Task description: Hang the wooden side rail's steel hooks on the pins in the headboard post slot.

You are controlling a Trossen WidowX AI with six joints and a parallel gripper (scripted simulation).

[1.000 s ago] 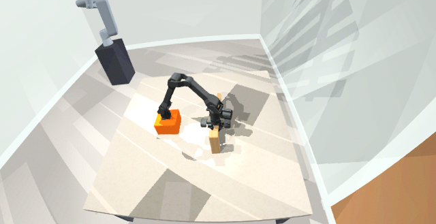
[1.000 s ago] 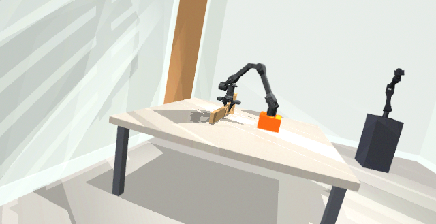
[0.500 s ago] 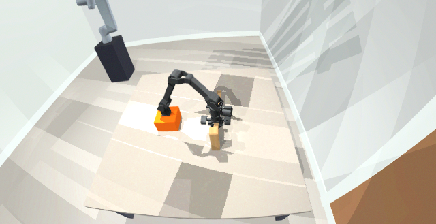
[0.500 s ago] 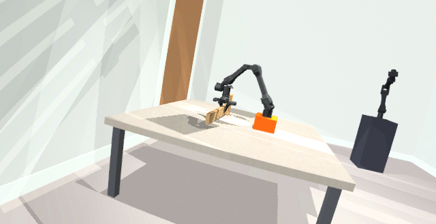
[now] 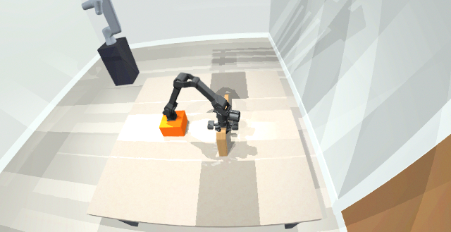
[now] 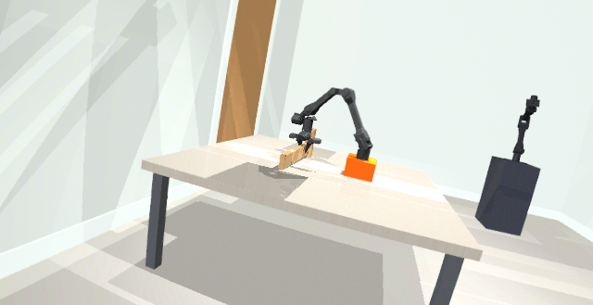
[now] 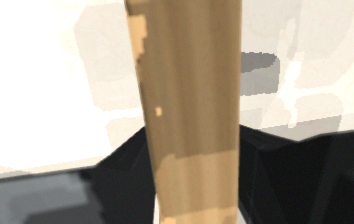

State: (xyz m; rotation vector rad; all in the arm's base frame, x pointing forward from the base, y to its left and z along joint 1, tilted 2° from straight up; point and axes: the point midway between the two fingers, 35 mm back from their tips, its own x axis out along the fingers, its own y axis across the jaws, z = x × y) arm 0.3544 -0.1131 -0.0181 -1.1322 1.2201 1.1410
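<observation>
The wooden side rail (image 5: 222, 147) (image 6: 288, 158) (image 7: 193, 100) stands on its narrow edge, its free end toward the top camera. My gripper (image 5: 223, 129) (image 6: 306, 146) (image 7: 180, 125) is shut on the rail, with one finger on each side. The headboard post (image 5: 227, 97) (image 6: 314, 133) stands upright just beyond the gripper, in line with the rail. The rail's other end, the steel hooks, the slot and its pins are hidden or too small to make out. I cannot tell whether the hooks sit on the pins. The free end looks low, at or very near the table.
The arm's orange base block (image 5: 173, 127) (image 6: 359, 168) sits on the table (image 5: 148, 190) (image 6: 394, 212), to one side of the rail. A second arm (image 5: 112, 15) (image 6: 521, 133) stands on a dark pedestal (image 5: 120, 64) (image 6: 509, 196) off the table. Shadows cross the table top.
</observation>
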